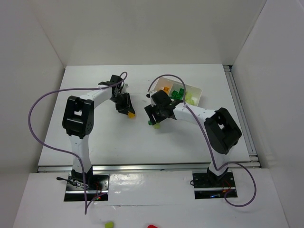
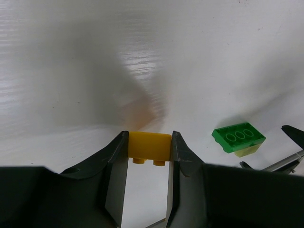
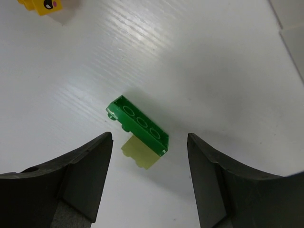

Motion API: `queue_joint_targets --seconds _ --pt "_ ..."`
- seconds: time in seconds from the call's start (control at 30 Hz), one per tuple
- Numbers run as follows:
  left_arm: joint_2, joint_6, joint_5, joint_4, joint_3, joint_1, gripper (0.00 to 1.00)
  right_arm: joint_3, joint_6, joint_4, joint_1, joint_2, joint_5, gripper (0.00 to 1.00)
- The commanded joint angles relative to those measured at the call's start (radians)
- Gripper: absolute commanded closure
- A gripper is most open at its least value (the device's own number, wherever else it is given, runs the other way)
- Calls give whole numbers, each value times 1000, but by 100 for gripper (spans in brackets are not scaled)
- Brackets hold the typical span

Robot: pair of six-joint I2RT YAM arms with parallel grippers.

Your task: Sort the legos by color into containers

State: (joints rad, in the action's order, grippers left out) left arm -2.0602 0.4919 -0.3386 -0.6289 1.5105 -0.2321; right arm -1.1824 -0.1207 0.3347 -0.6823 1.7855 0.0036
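Left claw [image 1: 128, 112], in the overhead view, sits clamped on a yellow brick [image 1: 130, 114] above the middle of the table [image 1: 95, 137]. We see the right claw [image 1: 154, 122] at its 3 o'clock, over a green brick [image 1: 150, 123]. The white tray [image 1: 198, 89] lies at 1 o'clock from that claw, with sorted bricks [image 1: 178, 93] in its compartments.

From the left wrist, we see both fingers [image 2: 116, 156] pressing the yellow brick's sides, studs down. The green brick is at 3 o'clock, resting on a pale yellow-green brick [image 2: 249, 151].

From the right wrist, we see the jaws apart. The green brick lies between them, touching neither, and the yellow brick shows at 11 o'clock.
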Motion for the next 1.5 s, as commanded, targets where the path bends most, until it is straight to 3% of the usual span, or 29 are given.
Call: queue_joint_targets --seconds 0.0,0.2,0.57,0.63,0.8,0.9,1.0,1.17,1.33,1.37,1.4,1.47 --pt "12 -30 -16 -18 31 13 100 -81 127 55 -13 46 33 29" --pt "12 -39 -25 -18 22 13 100 -177 226 108 -13 118 -57 31" --pt "3 -30 -53 -18 23 40 100 -212 237 109 -13 173 -100 48" --pt "-8 -30 -53 -18 33 40 100 -203 214 109 -13 173 -79 48" --pt "-29 -39 -53 -28 82 50 100 -189 109 109 -3 143 12 64" --pt "-40 -39 -53 -37 106 59 100 -149 41 86 15 112 -8 69" --pt "-49 -58 -53 -58 155 59 100 -112 23 38 15 72 -53 65" --pt "-112 -76 -62 -107 227 59 100 -98 -8 18 15 58 -67 40" --pt "-179 -76 21 -190 293 48 99 -98 30 18 -3 58 -67 38" --pt "-179 -76 32 -202 294 39 92 -98 30 18 -3 58 -67 38" --pt "-179 -85 41 -203 294 39 73 -98 47 18 -3 58 -67 38" --pt "-179 -85 55 -215 303 30 52 -112 81 27 -14 70 -76 38"
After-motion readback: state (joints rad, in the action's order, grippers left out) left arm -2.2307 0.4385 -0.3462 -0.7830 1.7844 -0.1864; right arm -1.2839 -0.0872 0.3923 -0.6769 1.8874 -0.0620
